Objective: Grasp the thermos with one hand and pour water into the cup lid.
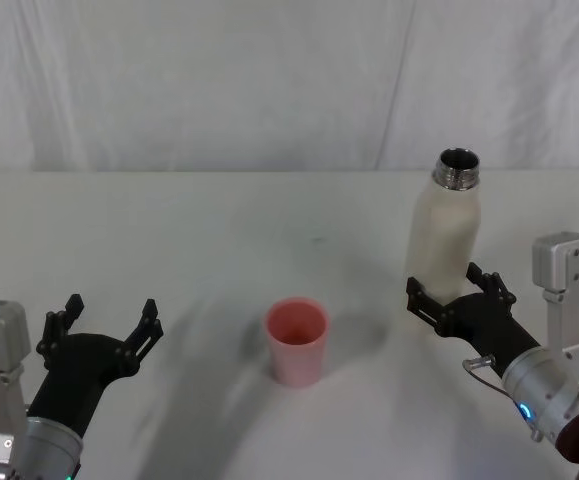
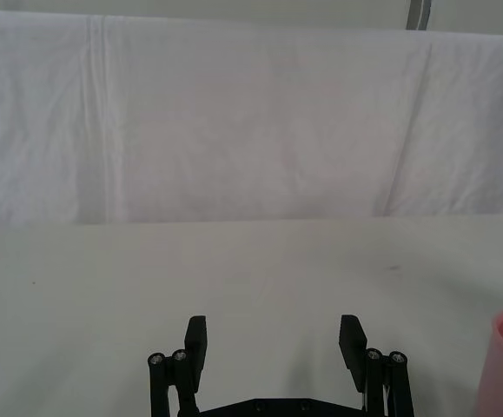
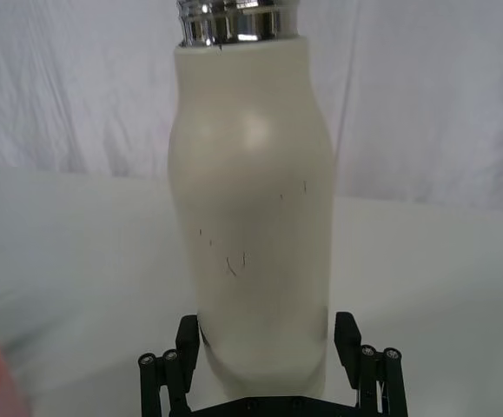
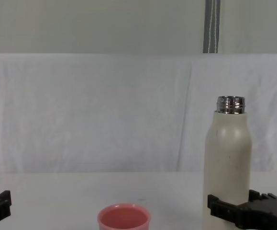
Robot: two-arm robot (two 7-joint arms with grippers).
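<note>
Thermos (image 1: pixel 447 232) stands upright on table's (image 1: pixel 219 230) right, base btwn the spread fingers of right gripper (image 1: pixel 460 291), not clamped. Cup (image 1: pixel 297 341) at centre. Left gripper (image 1: pixel 107 325) open, empty, idle. Thermos base hidden by fingers.

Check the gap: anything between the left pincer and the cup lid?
Nothing. In the head view, bare white table separates the open left pincer from the pink cup lid. The left wrist view shows the same.

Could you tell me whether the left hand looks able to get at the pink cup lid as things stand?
Probably yes. The left hand is open and holds nothing, and the cup lid stands upright to its right with only bare table between them. The right hand sits nearer, around the thermos.
</note>
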